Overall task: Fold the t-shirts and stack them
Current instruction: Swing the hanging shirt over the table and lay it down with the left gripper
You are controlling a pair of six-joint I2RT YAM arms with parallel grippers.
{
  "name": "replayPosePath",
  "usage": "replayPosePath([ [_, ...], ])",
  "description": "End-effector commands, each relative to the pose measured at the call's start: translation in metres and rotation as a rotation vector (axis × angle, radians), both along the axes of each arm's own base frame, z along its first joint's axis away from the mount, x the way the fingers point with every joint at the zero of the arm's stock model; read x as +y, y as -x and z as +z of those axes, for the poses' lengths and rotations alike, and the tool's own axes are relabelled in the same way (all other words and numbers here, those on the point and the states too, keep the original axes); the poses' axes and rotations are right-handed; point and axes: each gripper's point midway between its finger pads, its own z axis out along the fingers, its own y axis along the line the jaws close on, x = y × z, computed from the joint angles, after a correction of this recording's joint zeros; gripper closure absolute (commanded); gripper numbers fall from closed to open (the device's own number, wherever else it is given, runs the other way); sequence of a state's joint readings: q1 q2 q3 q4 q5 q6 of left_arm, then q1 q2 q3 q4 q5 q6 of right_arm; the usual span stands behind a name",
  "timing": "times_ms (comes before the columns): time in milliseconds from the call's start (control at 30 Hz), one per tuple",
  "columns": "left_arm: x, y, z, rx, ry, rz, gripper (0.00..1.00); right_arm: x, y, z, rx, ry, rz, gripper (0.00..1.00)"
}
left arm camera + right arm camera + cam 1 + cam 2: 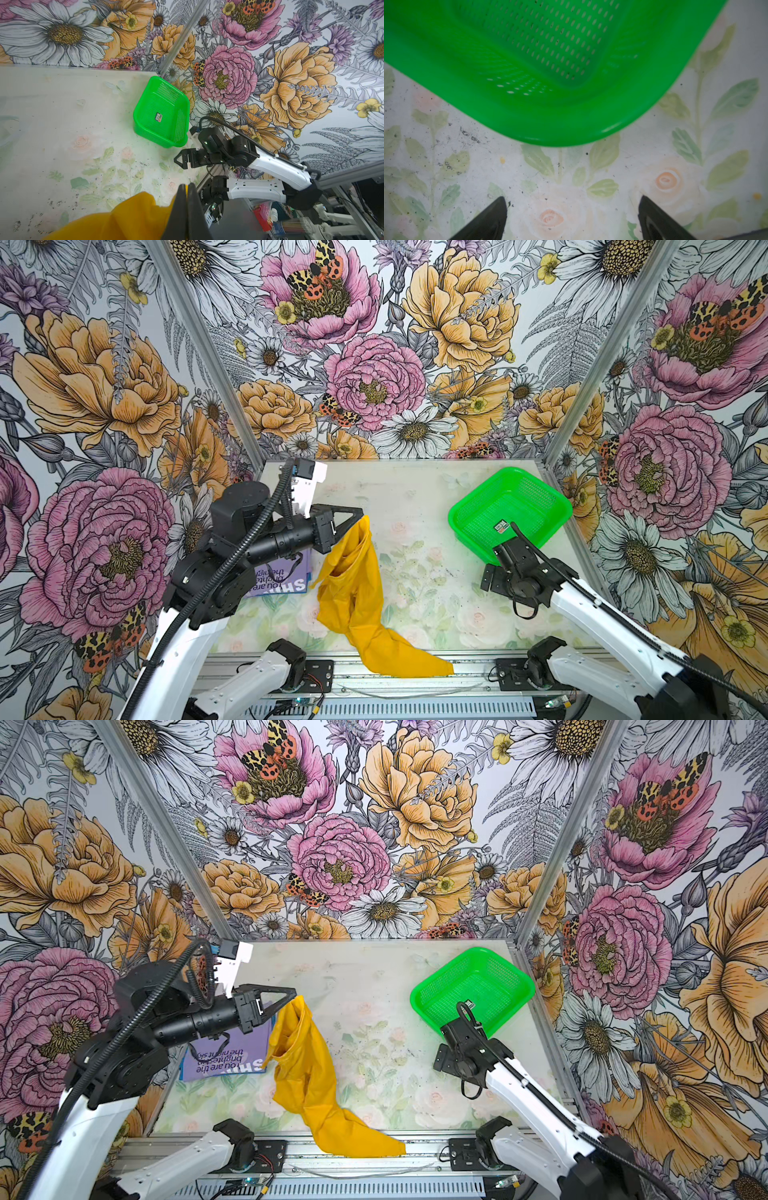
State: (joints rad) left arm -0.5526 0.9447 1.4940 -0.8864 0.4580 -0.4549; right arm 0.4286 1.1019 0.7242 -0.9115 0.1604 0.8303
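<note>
Left gripper (363, 518): jaws pressed together, pinching an edge of the yellow t-shirt (353, 593), which hangs from it, its tail draped over the table's (415, 497) near edge. Right gripper (572, 202): spread, empty, beside the green basket (461, 519). The lavender t-shirt (286, 577) lies flat under my left arm. I judge the step to be laying out the yellow tee. Next, my right gripper must catch a second edge.

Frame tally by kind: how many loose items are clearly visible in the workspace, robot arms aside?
T-shirts: 3 (mustard-yellow t-shirt, lavender printed t-shirt, blue t-shirt beneath it)
Baskets: 1 (green mesh basket)
Total: 4
</note>
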Motion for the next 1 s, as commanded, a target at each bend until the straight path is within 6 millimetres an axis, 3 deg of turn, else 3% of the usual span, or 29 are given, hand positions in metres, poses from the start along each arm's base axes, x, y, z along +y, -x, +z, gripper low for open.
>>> replayPosePath([
  [0, -0.023, -0.013, 0.005, -0.079, -0.024, -0.009, 1.00, 0.006, -0.084, 0.020, -0.160, 0.020, 0.011, 0.01],
  [233, -0.082, -0.030, -0.013, -0.060, -0.069, -0.101, 1.00, -0.013, -0.212, 0.031, -0.207, 0.069, 0.053, 0.00],
  [333, -0.102, -0.038, -0.016, -0.051, -0.070, -0.134, 1.00, -0.006, -0.252, 0.031, -0.220, 0.010, 0.094, 0.00],
  [433, -0.127, -0.046, -0.018, -0.041, -0.063, -0.179, 1.00, 0.015, -0.273, 0.046, -0.260, -0.079, 0.170, 0.01],
  [500, -0.148, -0.047, -0.014, -0.040, -0.052, -0.229, 1.00, 0.023, -0.270, 0.068, -0.304, -0.150, 0.194, 0.01],
  [600, -0.185, -0.041, 0.010, -0.074, -0.012, -0.333, 1.00, 0.005, -0.248, 0.109, -0.395, -0.167, 0.153, 0.00],
  [667, -0.205, -0.033, 0.038, -0.108, 0.042, -0.397, 1.00, -0.017, -0.226, 0.127, -0.438, -0.153, 0.108, 0.01],
  [733, -0.211, -0.027, 0.078, -0.169, 0.116, -0.428, 1.00, -0.045, -0.202, 0.136, -0.463, -0.164, 0.041, 0.01],
  [833, -0.190, -0.029, 0.128, -0.249, 0.199, -0.378, 1.00, -0.080, -0.170, 0.138, -0.470, -0.163, -0.043, 0.00],
  [900, -0.160, -0.050, 0.134, -0.262, 0.193, -0.260, 1.00, -0.092, -0.155, 0.142, -0.479, -0.133, -0.051, 0.00],
  [967, -0.119, -0.085, 0.121, -0.233, 0.181, -0.107, 1.00, -0.098, -0.145, 0.146, -0.485, -0.113, -0.056, 0.00],
])
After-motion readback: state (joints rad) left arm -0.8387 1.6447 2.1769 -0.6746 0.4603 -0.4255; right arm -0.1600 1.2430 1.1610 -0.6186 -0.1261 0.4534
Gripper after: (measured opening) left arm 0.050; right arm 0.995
